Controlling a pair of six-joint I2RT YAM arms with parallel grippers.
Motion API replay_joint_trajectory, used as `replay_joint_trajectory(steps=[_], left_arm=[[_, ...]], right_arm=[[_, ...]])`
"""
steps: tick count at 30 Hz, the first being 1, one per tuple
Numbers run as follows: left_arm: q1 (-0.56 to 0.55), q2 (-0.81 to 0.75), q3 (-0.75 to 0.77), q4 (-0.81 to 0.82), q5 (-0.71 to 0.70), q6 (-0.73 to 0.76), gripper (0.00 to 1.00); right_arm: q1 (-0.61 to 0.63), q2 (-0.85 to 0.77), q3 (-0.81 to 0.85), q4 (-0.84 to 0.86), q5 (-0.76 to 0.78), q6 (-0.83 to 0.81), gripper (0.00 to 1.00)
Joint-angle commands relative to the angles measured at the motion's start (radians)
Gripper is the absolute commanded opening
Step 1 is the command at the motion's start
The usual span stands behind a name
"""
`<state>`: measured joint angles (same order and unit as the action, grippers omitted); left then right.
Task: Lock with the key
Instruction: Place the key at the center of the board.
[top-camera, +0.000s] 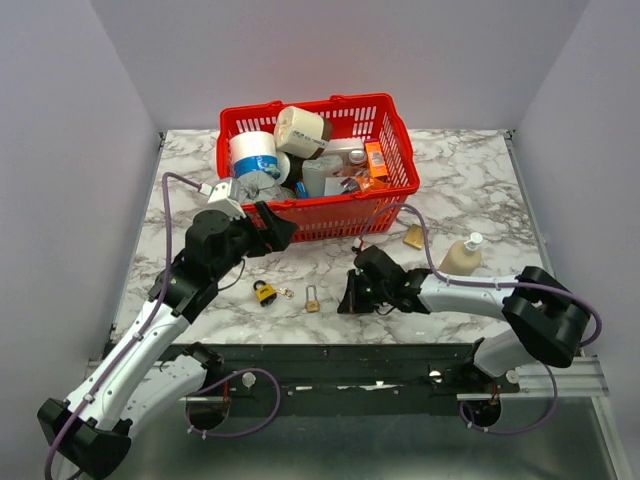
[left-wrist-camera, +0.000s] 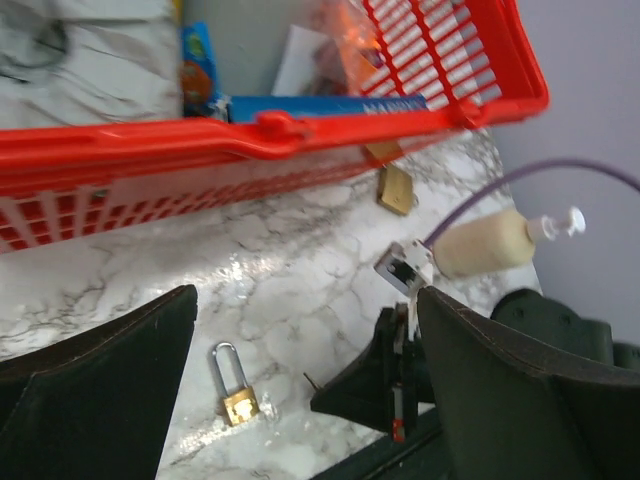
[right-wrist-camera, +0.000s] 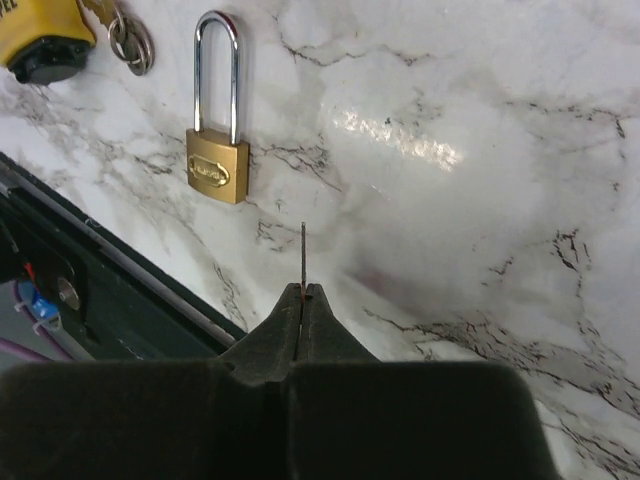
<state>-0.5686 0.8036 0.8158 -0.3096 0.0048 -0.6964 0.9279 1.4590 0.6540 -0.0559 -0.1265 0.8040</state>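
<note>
Pinching a thin key (right-wrist-camera: 303, 250), the right hand (right-wrist-camera: 300, 298) is closed; the padlock (right-wrist-camera: 217, 170) lies at its 11 o'clock on the bench (right-wrist-camera: 480, 200). The left hand (left-wrist-camera: 305, 300) is wide open and empty.

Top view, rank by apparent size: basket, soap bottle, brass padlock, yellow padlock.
1. basket
2. soap bottle
3. yellow padlock
4. brass padlock
</note>
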Motion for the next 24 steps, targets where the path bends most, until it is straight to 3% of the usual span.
replay_joint_trajectory(steps=[1, 18, 24], left_arm=[[0.096, -0.038, -0.020, 0.021, 0.046, -0.051, 0.99], [0.167, -0.064, -0.040, 0.015, 0.054, -0.120, 0.99], [0.177, -0.075, -0.043, 0.003, 0.052, -0.121, 0.99]], right_arm=[[0.003, 0.043, 0.036, 0.077, -0.001, 0.087, 0.01], [0.005, 0.161, 0.081, 0.102, -0.012, 0.172, 0.02], [0.005, 0.189, 0.087, 0.096, -0.019, 0.193, 0.23]])
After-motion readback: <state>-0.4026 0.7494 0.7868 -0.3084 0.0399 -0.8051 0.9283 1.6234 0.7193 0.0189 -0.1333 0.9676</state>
